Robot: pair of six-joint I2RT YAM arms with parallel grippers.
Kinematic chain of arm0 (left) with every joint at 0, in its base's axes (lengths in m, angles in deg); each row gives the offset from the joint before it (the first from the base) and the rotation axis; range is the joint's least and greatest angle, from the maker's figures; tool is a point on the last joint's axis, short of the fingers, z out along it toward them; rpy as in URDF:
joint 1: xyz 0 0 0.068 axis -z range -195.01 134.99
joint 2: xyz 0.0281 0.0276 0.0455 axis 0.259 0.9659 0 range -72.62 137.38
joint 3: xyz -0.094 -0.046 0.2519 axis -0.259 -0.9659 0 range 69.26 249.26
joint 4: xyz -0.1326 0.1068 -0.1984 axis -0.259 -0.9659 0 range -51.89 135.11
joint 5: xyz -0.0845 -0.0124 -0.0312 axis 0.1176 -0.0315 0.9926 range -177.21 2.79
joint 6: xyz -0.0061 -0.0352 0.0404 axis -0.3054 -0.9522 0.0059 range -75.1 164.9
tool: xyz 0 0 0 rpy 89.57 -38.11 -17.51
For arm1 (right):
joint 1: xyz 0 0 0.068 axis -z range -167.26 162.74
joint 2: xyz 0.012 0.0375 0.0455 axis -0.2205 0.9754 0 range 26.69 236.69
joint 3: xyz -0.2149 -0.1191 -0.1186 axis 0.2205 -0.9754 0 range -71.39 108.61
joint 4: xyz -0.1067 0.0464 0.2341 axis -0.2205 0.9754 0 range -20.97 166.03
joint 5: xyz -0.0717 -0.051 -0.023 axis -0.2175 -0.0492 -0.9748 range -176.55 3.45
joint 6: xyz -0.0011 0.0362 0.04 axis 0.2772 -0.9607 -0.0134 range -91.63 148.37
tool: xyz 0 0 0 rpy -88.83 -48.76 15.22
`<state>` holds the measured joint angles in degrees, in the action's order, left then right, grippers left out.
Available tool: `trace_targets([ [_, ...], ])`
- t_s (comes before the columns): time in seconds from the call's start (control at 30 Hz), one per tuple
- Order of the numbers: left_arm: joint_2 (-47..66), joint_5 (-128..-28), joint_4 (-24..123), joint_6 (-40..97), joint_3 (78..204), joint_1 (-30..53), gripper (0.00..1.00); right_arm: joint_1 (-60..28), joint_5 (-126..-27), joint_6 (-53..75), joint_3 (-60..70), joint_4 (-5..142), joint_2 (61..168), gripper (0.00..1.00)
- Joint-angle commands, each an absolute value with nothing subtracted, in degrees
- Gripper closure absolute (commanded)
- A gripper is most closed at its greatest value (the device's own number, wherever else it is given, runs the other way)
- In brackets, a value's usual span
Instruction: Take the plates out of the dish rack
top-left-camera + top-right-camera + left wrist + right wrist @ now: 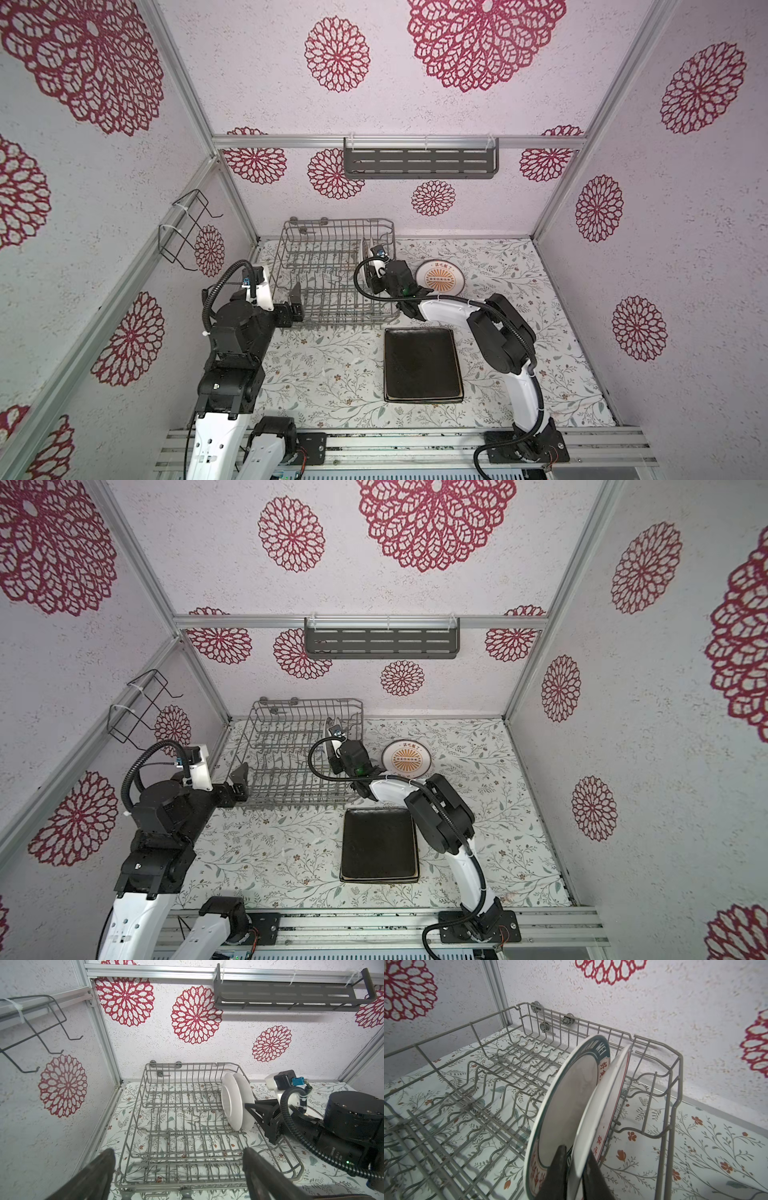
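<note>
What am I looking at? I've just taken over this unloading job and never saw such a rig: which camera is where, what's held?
Two robot arms with two-finger grippers work over a floral-covered table. The two wide pictures look down from overhead, nearly identical; the other two come from a camera on each arm's wrist. The grey wire dish rack holds two upright round plates. The right gripper pinches the rim of the outer plate; the lettered plate stands beside it. The left gripper is open and empty at the rack's near left corner. Outside the rack, a round sunburst plate lies flat to its right, and a dark brown rectangular plate tops a stack in front.
</note>
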<state>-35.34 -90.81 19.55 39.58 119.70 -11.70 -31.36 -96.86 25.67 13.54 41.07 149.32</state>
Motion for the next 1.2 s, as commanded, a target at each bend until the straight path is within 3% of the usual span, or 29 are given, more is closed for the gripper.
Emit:
trace_targets([
  [0.0, -36.2, -91.5, 22.2, 41.4, 119.0, -11.9, 0.03, -31.6, -97.8, 24.4, 16.0, 39.4, 148.0, 0.87],
  [0.17, -36.7, -91.5, 22.8, 41.3, 118.2, -11.9, 0.03, -31.7, -98.7, 23.6, 14.7, 37.0, 145.4, 0.94],
  [0.67, -36.6, -90.3, 22.7, 41.0, 119.0, -11.8, 0.03, -31.9, -101.9, 27.8, 6.3, 33.4, 130.2, 0.99],
  [0.9, -36.2, -89.5, 21.8, 41.7, 118.9, -11.8, 0.02, -28.8, -107.3, 48.9, 7.0, 54.8, 121.1, 0.99],
  [1.17, -35.7, -88.8, 23.0, 41.7, 117.5, -11.8, 0.03, -21.9, -108.9, 56.6, 0.8, 66.4, 119.9, 0.99],
])
